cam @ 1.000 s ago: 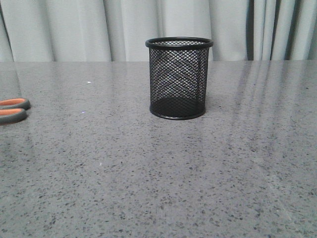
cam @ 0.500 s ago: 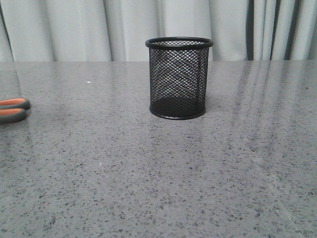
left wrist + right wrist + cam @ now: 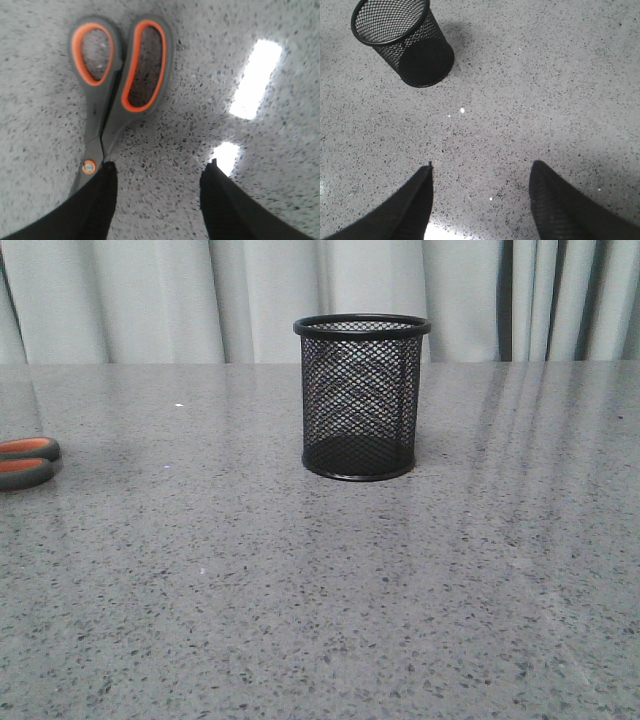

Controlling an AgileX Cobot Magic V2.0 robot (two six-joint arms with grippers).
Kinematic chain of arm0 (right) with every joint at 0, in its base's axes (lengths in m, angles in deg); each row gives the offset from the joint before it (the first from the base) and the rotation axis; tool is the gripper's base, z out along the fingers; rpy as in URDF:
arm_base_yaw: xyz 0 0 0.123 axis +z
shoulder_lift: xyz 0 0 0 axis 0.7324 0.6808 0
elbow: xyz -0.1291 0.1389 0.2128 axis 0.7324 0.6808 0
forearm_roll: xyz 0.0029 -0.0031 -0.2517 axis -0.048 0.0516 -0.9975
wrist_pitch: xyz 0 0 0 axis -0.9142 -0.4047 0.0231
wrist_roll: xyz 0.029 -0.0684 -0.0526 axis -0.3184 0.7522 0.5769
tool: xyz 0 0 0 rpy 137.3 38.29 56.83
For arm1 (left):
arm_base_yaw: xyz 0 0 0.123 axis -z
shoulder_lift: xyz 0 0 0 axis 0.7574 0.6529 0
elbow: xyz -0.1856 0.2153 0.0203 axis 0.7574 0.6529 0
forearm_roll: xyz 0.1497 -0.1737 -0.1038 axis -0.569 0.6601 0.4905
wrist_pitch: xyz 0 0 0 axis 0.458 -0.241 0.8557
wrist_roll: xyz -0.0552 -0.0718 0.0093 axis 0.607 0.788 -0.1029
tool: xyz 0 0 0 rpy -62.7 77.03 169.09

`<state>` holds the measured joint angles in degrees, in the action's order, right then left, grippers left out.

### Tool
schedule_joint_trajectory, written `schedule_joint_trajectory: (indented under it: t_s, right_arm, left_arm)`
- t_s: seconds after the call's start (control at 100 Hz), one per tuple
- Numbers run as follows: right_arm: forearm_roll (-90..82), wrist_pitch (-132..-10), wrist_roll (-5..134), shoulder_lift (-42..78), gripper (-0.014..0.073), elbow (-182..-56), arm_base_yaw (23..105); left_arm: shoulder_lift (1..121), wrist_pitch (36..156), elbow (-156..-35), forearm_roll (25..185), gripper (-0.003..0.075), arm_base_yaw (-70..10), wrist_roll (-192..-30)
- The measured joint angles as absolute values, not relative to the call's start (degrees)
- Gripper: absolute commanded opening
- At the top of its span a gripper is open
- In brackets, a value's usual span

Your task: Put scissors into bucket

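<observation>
On the speckled grey bench [image 3: 300, 580] we see the bucket [image 3: 361, 397] standing upright near the middle, its black mesh wall see-through down to the solid base and nothing visible inside it. Pale curtains [image 3: 250, 295] hang behind the far edge.

The scissors [image 3: 26, 461] lie flat on the bench at the far left of the front view, well apart from the bucket; only the two grey loops with their orange lining show there, the rest being cut off by the picture's edge.

From the left wrist camera we see the scissors [image 3: 116, 80] closed, handles side by side and the reddish pivot [image 3: 89, 166] just beside one fingertip. The left hand [image 3: 157, 175] is spread open above the bench, with nothing between its dark fingers [image 3: 102, 200]; one finger covers the blades beyond the pivot (so we cannot tell whether it touches them). Bright patches of reflected light [image 3: 256, 77] lie on the bench beside the other finger.

From the right wrist camera the right hand [image 3: 481, 172] is likewise spread wide and empty, hanging over bare bench, with the bucket [image 3: 405, 42] some way off from its fingertips and seen from above, its round rim open.
</observation>
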<state>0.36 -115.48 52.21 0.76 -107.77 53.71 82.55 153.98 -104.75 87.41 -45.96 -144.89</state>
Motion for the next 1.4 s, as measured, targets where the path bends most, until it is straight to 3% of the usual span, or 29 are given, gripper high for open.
schedule_joint_trajectory:
  t_s: [0.31, 0.68, 1.4]
  right_arm:
    - [0.4, -115.3, 52.4, 0.8, 0.0380, -107.8, 53.7]
    - [0.4, -114.5, 52.6, 0.8, 0.0380, -107.8, 53.7]
    - [0.4, -114.5, 52.6, 0.9, 0.0380, -107.8, 53.7]
  left_arm:
    - [88.7, 149.2, -105.8, 87.5, 0.0356, -46.0, -151.5]
    - [97.0, 152.5, -114.9, 87.4, 0.0356, -46.0, -152.0]
    - [97.4, 152.8, -114.5, 85.8, 0.0356, -45.8, -151.4]
